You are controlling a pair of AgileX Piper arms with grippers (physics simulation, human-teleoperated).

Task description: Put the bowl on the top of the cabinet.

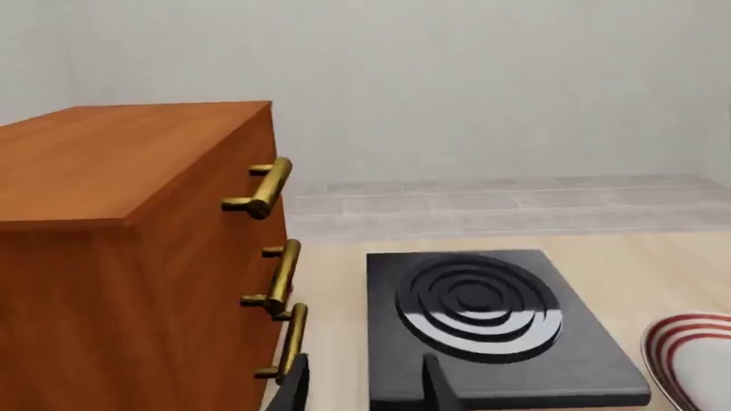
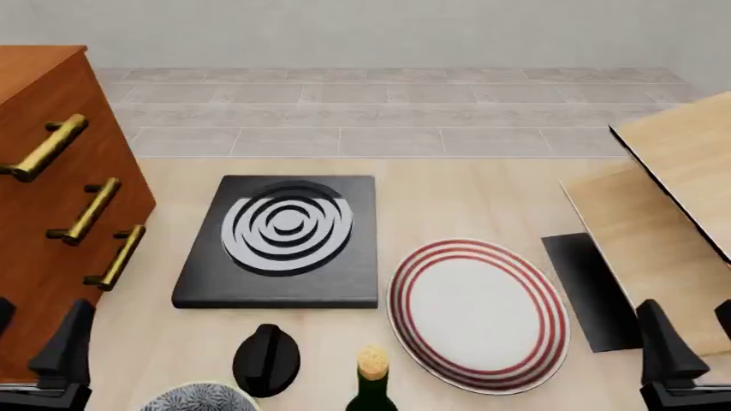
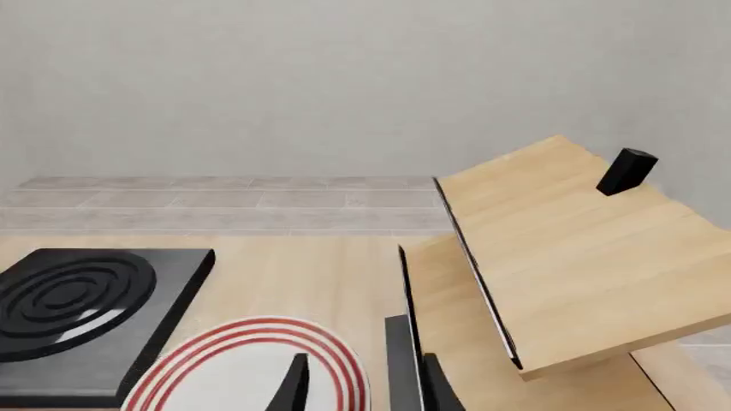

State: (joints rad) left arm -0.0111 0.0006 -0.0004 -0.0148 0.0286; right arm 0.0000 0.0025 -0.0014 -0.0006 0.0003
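At the bottom edge of the front view, left of centre, only the upper part of the bowl (image 2: 202, 398) peeks in; its patterned inside is partly in view. Beside it sit a black knob (image 2: 266, 360) and a bottle (image 2: 371, 385) with a cork. The left gripper (image 2: 44, 364) at lower left and the right gripper (image 2: 686, 355) at lower right both stand open, holding nothing. The cabinet (image 2: 51, 214) fills the left side. Centre holds a black burner (image 2: 283, 240), then an empty plate (image 2: 478, 312), with pale wood panels (image 2: 662, 205) at right.
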